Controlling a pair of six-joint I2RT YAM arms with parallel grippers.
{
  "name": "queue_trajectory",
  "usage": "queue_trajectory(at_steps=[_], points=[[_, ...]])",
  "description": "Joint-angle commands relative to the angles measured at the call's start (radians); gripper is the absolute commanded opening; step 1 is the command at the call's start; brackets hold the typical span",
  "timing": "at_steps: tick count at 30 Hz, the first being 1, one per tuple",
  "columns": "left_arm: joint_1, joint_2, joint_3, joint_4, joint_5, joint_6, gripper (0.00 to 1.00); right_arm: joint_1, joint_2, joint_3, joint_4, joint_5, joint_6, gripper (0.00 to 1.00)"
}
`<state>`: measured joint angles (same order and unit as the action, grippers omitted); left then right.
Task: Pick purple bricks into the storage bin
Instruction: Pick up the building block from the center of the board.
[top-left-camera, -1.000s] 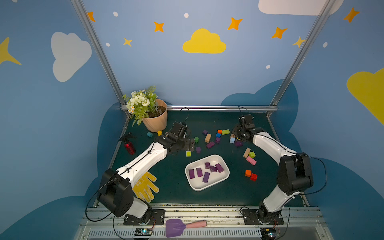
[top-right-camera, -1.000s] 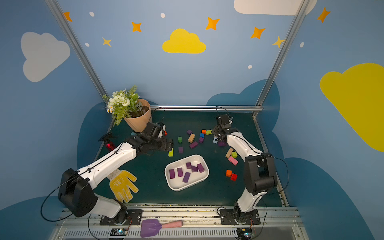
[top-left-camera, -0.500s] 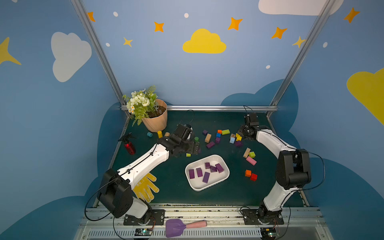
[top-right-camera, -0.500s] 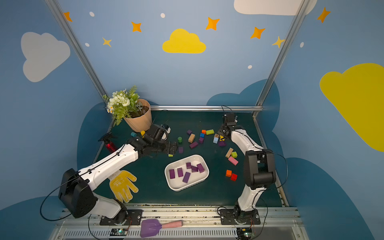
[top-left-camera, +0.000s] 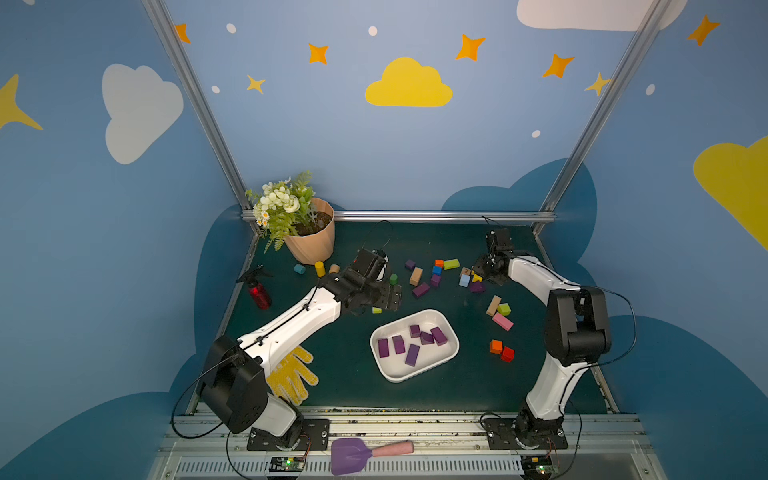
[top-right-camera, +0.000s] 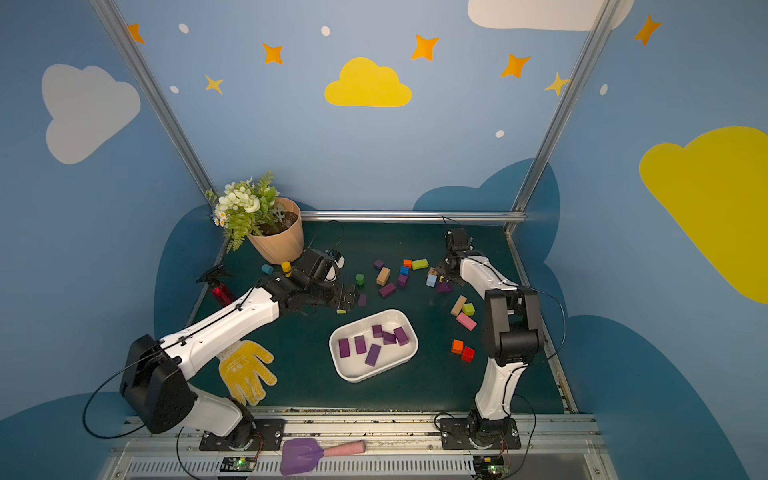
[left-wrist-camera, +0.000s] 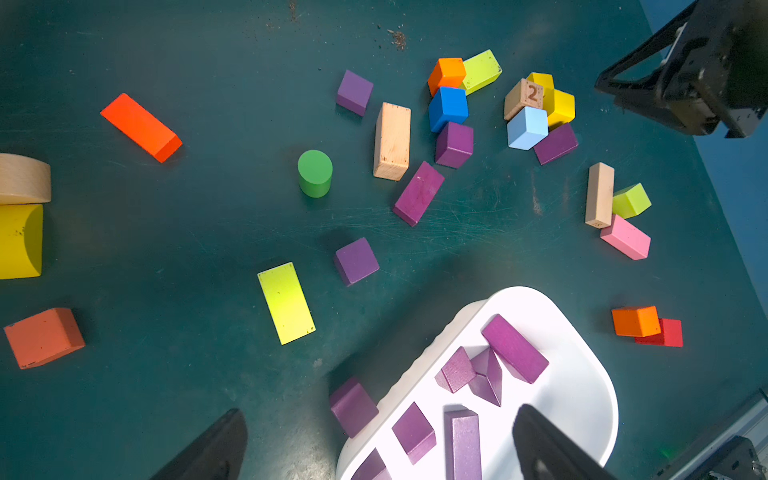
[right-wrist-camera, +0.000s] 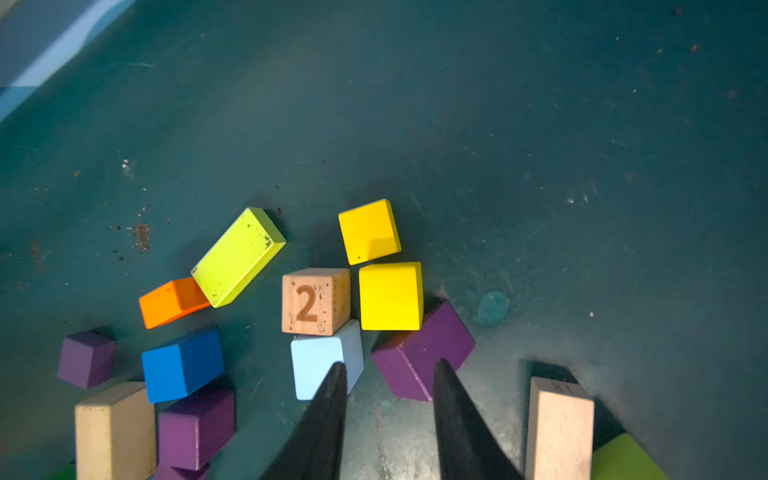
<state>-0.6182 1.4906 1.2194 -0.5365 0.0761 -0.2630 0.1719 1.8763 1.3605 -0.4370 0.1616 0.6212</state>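
your right gripper (right-wrist-camera: 390, 365) is at the block cluster in the upper right of the mat (top-left-camera: 353, 374), its jaws standing apart with a narrow gap and nothing clamped between them. in the right wrist view the oblong purple brick (right-wrist-camera: 422, 353) lies right at the tips but skewed to them. one tip overlaps its near edge and the other overlaps the light blue cube (right-wrist-camera: 320, 357) beside it, so only a corner of the brick shows in the gap. that brick also touches a yellow cube (right-wrist-camera: 390, 297). in both top views it lies above and to the right of the storage bin (top-left-camera: 432, 359), well apart from it. six purple bricks already lie in the bin. your left gripper (left-wrist-camera: 378, 446) has its jaws spread wide and empty. in the left wrist view a purple cube (left-wrist-camera: 353, 405) lies on the mat between them, just beside the bin's rim. another purple cube (left-wrist-camera: 356, 261) lies farther up the frame, near a flat lime block (left-wrist-camera: 286, 303). three more purple pieces lie loose mid-mat: a small cube (top-left-camera: 410, 264), a second cube (top-left-camera: 435, 280) and an oblong (top-left-camera: 420, 290).
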Motion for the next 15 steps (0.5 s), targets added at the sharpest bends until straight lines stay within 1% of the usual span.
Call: queue_trajectory(at_steps=[1,9,15], points=[[-0.003,-0.001,0.025,-0.021,0.005,0.007,1.0,0.0,0.016,0.024,-0.044,-0.002,-0.003,0.35],[-0.004,0.0,0.026,-0.02,0.005,0.008,1.0,0.004,0.017,0.012,-0.058,-0.002,-0.008,0.29],[-0.003,0.002,0.026,-0.02,0.005,0.007,1.0,0.005,0.021,0.01,-0.061,-0.008,-0.015,0.27]])
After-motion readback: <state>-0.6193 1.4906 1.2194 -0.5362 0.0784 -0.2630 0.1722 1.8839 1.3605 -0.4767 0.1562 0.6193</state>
